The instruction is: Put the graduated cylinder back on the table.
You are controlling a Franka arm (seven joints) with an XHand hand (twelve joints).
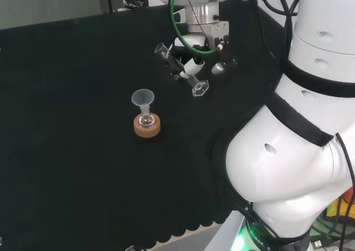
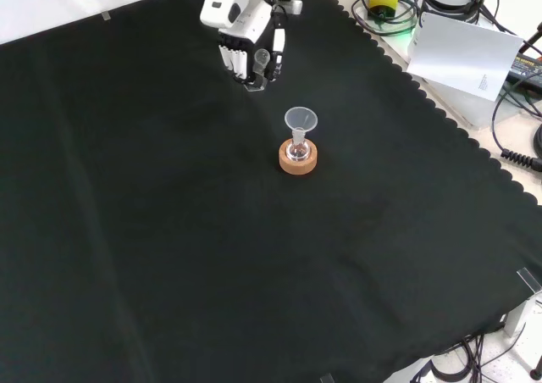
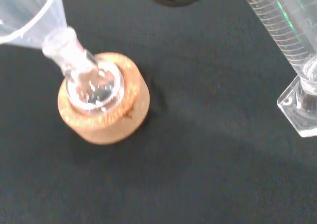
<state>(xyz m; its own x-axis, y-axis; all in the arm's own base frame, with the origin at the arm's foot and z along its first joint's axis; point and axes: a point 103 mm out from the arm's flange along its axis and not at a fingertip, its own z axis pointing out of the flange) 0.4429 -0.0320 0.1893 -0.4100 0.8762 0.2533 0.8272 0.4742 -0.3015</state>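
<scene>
Cylinder held above the worktop, flask and funnel standing apart from it.

In the head view we see the robot hand [image 1: 201, 55] curled round the graduated cylinder [image 1: 181, 72], which slants with its base [image 1: 200, 88] lower right and its mouth upper left. Left of and below it, well apart, a small flask [image 1: 146, 119] sits in a cork ring [image 1: 147, 126] on the worktop [image 1: 66, 151], a funnel [image 1: 143, 99] in its neck. In the front view we find the ring nearer than the robot hand.
</scene>
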